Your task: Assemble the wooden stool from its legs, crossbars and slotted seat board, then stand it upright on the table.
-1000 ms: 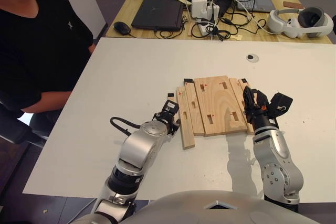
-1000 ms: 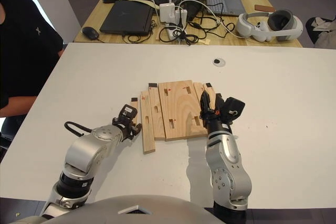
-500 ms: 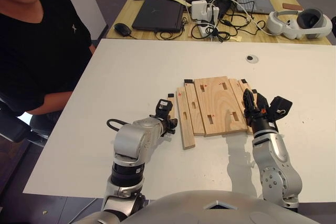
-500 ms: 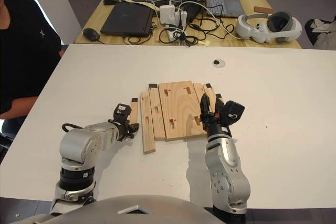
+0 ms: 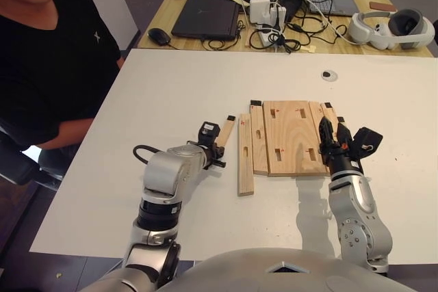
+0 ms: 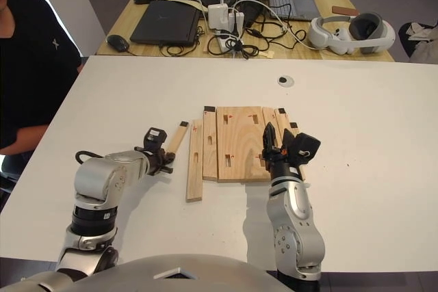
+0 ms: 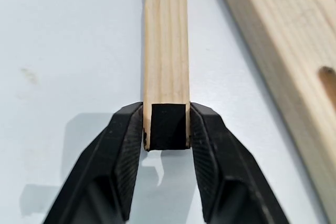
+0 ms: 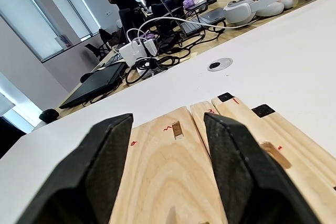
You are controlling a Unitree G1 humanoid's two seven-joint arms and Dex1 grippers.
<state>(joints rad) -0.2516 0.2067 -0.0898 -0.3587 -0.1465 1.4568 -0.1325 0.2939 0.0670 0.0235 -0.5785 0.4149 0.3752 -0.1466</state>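
Note:
The slotted seat board point(image 5: 289, 139) lies flat at the table's middle, with a slotted leg point(image 5: 258, 139) against its left edge and more wooden pieces point(image 5: 317, 115) along its right. A long leg point(image 5: 245, 155) lies a little apart further left. My left gripper point(image 5: 209, 146) is shut on the black-tipped end of a short crossbar point(image 7: 166, 40), which lies at an angle left of the long leg point(image 7: 283, 66). My right gripper point(image 5: 331, 139) stands open over the seat board's point(image 8: 163, 182) right edge, one finger point(image 8: 105, 177) to either side.
A person in a black shirt sits at the table's left edge. A round grommet point(image 5: 329, 74) sits in the tabletop behind the boards. Laptops, cables and a headset point(image 5: 390, 29) cover the wooden desk beyond. Bare white table surrounds the wooden parts.
The short crossbar has turned, its far end swinging right. The seat board and the pieces beside it have shifted slightly right and straightened, while my right gripper has stayed almost still.

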